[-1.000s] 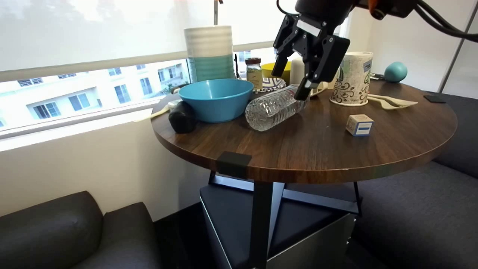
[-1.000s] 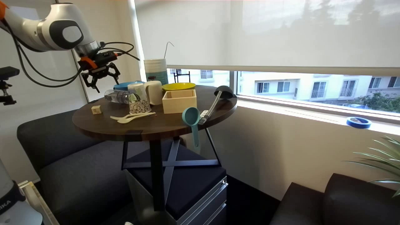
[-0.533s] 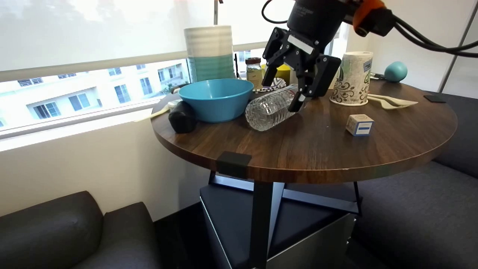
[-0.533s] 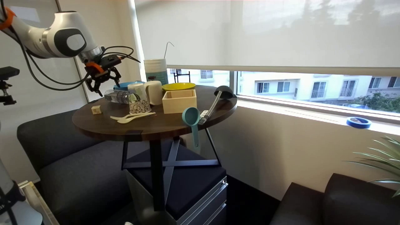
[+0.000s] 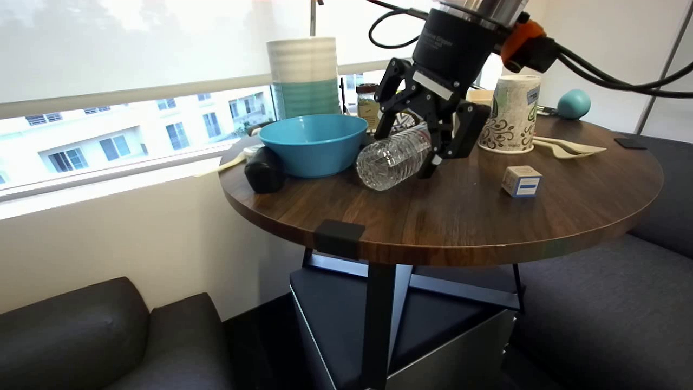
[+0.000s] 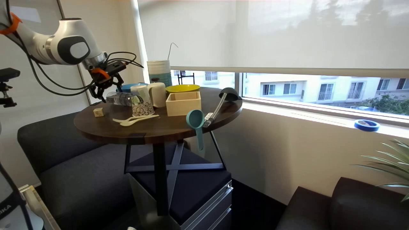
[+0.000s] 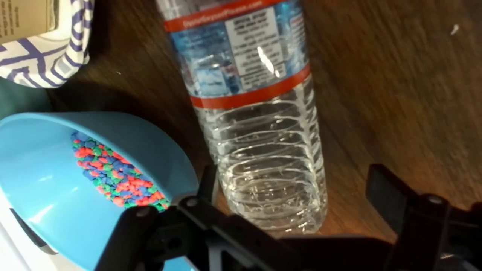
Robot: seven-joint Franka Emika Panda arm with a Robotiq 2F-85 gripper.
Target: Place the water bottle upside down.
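Claw (image 7: 293, 181) gapes astride the water bottle (image 7: 258, 113) on the wooden table (image 5: 460, 211) near a window (image 6: 319, 91)

Water bottle (image 5: 387, 165) partly hidden behind gripper (image 5: 405, 150) in exterior view; cut off at wrist view's top; label's small print (image 7: 256, 49) blurred

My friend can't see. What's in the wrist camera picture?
A clear, ribbed plastic water bottle with a blue-and-red label lies on a dark wooden table, between the open jaws of a black robot gripper. At left, a round blue bowl holds red, green and blue bits.
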